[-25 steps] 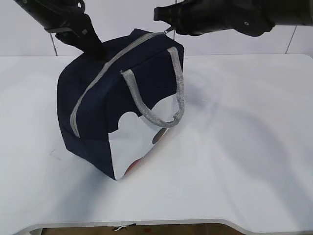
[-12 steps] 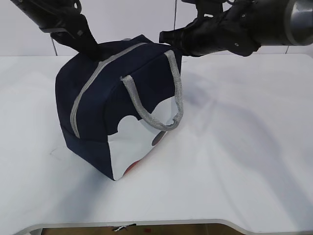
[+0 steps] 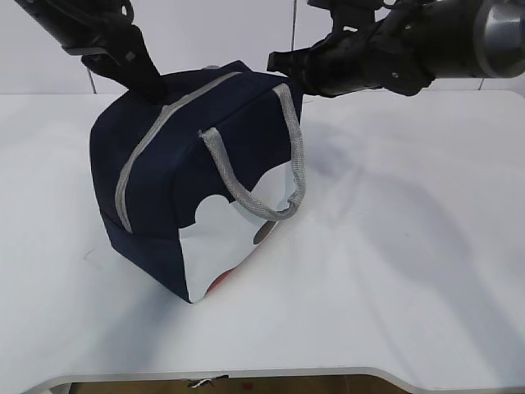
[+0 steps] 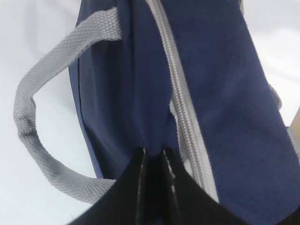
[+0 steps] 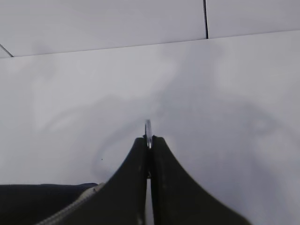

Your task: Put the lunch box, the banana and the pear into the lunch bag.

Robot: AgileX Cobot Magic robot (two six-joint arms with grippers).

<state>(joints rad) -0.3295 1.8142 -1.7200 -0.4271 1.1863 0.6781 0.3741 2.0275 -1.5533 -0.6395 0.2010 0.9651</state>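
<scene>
The navy lunch bag (image 3: 164,180) stands on the white table, its grey zipper (image 3: 156,131) closed along the top, a grey strap handle (image 3: 279,164) hanging over its white lower panel. My left gripper (image 3: 156,82) is shut on a fold of the bag's navy fabric beside the zipper (image 4: 180,108); the pinch shows in the left wrist view (image 4: 153,152). My right gripper (image 3: 275,61) is at the bag's far top corner, shut on the thin metal ring zip pull (image 5: 148,129). The lunch box, banana and pear are out of view.
The white table (image 3: 394,246) spreads to the right and front of the bag. A white panelled wall (image 5: 117,23) stands behind. The table's front edge runs along the bottom of the exterior view.
The bag's top has dropped and settled lower and a little left. My right arm has lowered, the gripper staying at the bag's far corner, still holding the ring.
</scene>
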